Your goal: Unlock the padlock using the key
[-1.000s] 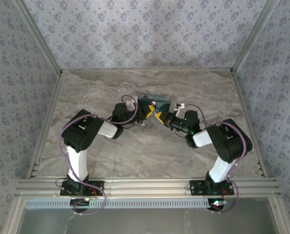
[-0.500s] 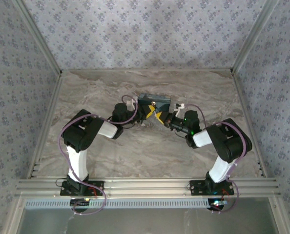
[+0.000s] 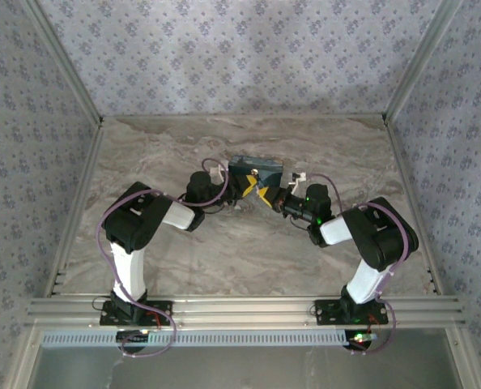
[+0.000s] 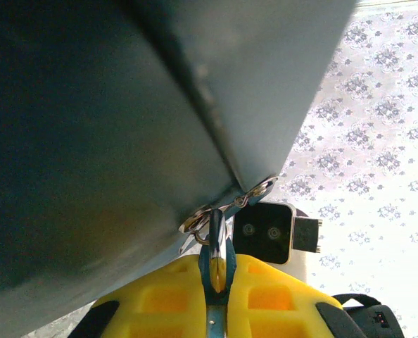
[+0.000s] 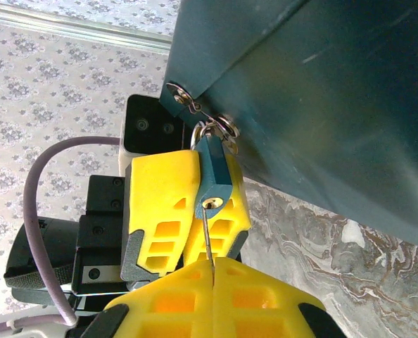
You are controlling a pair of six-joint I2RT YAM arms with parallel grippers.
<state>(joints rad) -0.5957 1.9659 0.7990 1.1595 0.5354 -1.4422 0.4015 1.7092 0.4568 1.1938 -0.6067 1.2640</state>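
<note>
- Left end effector (image 4: 217,282) pinches the padlock (image 5: 212,176), which hangs at 7 o'clock of the box (image 5: 321,84).
- Right end effector (image 5: 212,271) pinches the key (image 5: 207,236), inserted from 6 o'clock.

Crowded at near face of box (image 3: 255,168) by left gripper (image 3: 245,187) and right gripper (image 3: 266,194), nose to nose on padlock (image 5: 212,176) (key (image 5: 209,236) spanning only gap between). Blocked behind by box wall. Free across bare table (image 3: 224,259) toward near edge and out to both sides, up to patterned walls (image 3: 30,162).
</note>
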